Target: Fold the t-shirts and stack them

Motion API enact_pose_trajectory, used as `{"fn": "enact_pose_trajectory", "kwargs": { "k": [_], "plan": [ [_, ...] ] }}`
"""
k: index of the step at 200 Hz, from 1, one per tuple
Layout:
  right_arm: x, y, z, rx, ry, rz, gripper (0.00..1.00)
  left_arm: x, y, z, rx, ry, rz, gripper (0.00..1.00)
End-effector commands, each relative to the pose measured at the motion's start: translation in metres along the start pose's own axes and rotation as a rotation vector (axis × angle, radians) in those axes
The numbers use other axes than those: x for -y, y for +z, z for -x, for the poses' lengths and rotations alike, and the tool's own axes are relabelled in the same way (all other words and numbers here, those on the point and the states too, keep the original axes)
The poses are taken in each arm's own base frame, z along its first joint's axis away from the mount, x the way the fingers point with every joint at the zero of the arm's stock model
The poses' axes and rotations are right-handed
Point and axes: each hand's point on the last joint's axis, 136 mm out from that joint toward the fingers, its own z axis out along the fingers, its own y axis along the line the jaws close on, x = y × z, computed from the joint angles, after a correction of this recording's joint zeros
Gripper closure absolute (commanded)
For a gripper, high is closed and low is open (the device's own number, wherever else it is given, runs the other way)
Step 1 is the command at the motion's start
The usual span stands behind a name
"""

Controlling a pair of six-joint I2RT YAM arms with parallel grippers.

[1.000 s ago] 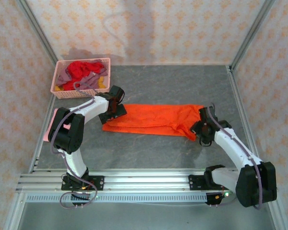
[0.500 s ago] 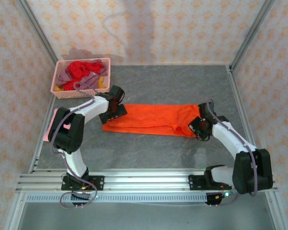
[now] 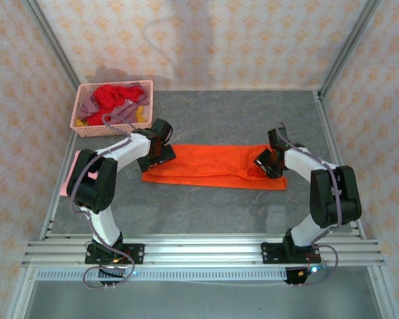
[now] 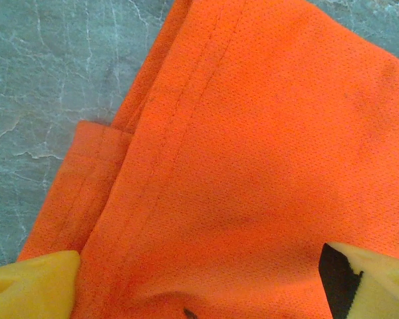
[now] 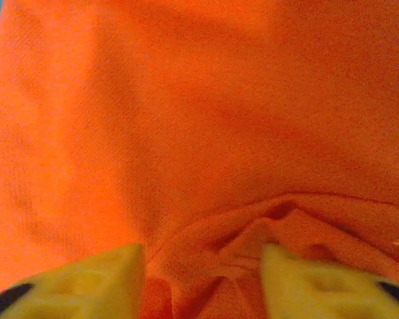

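The bright orange t-shirt lies as a long flat band across the middle of the table. My left gripper rests on its left end. It is open, and in the left wrist view its yellow fingertips stand wide apart over the hemmed cloth. My right gripper sits on the shirt's right end. It is open too, with a rumpled fold of orange cloth between its fingers. A light pink t-shirt lies at the table's left edge, partly under the left arm.
A pink lattice basket at the back left holds red, mauve and yellow shirts. Metal frame rails run along the table's sides. Bare grey tabletop lies between the shirt and the arm bases.
My right gripper has moved away from the near edge and a little left, onto the shirt's right end. That end now lies flatter, its near corner spread out. The left arm has not moved.
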Motion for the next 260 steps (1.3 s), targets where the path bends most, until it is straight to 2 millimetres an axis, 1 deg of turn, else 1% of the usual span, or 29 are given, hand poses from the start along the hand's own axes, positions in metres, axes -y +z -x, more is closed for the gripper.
{"fn": "enact_pose_trajectory", "kwargs": {
  "k": [1,19,36,49,65,77,92,98,111,121,135,144,154,168,175,186,189,205,228,245,260],
  "plan": [
    [-0.014,-0.035,0.014,0.096,-0.088,0.069,0.4,-0.009,-0.004,-0.001,0.016,0.007,0.018,0.07],
    [-0.008,-0.059,0.014,0.154,-0.125,0.065,0.33,-0.01,-0.008,0.0,0.023,0.009,0.015,0.07],
    [0.002,-0.074,0.008,0.172,-0.143,0.046,0.31,-0.011,-0.01,0.0,0.025,0.011,0.015,0.07],
    [0.008,-0.079,0.0,0.161,-0.153,0.048,0.31,-0.01,-0.011,0.001,0.028,0.011,0.009,0.07],
    [0.003,-0.078,-0.014,0.123,-0.157,0.087,0.35,-0.006,-0.011,0.003,0.032,0.011,-0.001,0.07],
    [-0.005,-0.074,-0.025,0.099,-0.17,0.119,0.38,-0.003,-0.01,0.004,0.031,0.012,-0.011,0.07],
    [-0.015,-0.064,-0.035,0.077,-0.176,0.143,0.44,0.002,-0.006,0.006,0.028,0.011,-0.022,0.08],
    [-0.019,-0.057,-0.039,0.059,-0.165,0.148,0.49,0.005,-0.004,0.006,0.024,0.01,-0.027,0.1],
    [-0.02,-0.044,-0.043,0.03,-0.129,0.149,0.55,0.009,-0.002,0.006,0.011,0.008,-0.034,0.13],
    [-0.016,-0.034,-0.044,0.021,-0.098,0.134,0.6,0.01,-0.005,0.008,0.018,0.004,-0.04,0.17],
    [-0.005,-0.022,-0.041,0.032,-0.072,0.081,0.68,0.018,-0.018,0.016,0.066,0.004,-0.074,0.2],
    [0.002,-0.014,-0.039,0.034,-0.055,0.05,0.72,0.029,-0.028,0.022,0.097,0.022,-0.111,0.2],
    [0.009,-0.006,-0.037,0.024,-0.036,0.028,0.74,0.04,-0.036,0.028,0.116,0.043,-0.133,0.19],
    [0.016,0.002,-0.034,0.015,-0.02,0.006,0.75,0.057,-0.038,0.033,0.112,0.085,-0.148,0.19],
    [0.019,0.005,-0.033,0.013,-0.022,-0.003,0.75,0.065,-0.034,0.034,0.099,0.107,-0.15,0.2],
    [0.022,0.009,-0.03,0.011,-0.021,-0.019,0.76,0.076,-0.025,0.033,0.063,0.138,-0.158,0.26],
    [0.023,0.009,-0.029,0.011,-0.02,-0.02,0.76,0.077,-0.015,0.031,0.042,0.146,-0.143,0.28],
    [0.026,0.012,-0.022,0.014,-0.032,-0.039,0.76,0.079,0.006,0.026,-0.004,0.17,-0.112,0.36],
    [0.026,0.014,-0.007,0.024,-0.051,-0.065,0.76,0.071,0.025,0.015,-0.05,0.173,-0.089,0.41],
    [0.02,0.018,0.005,0.015,-0.073,-0.079,0.76,0.06,0.035,0.0,-0.085,0.166,-0.077,0.42],
    [0.013,0.024,0.018,0.007,-0.101,-0.095,0.76,0.047,0.043,-0.018,-0.123,0.153,-0.069,0.42]
  ]
}}
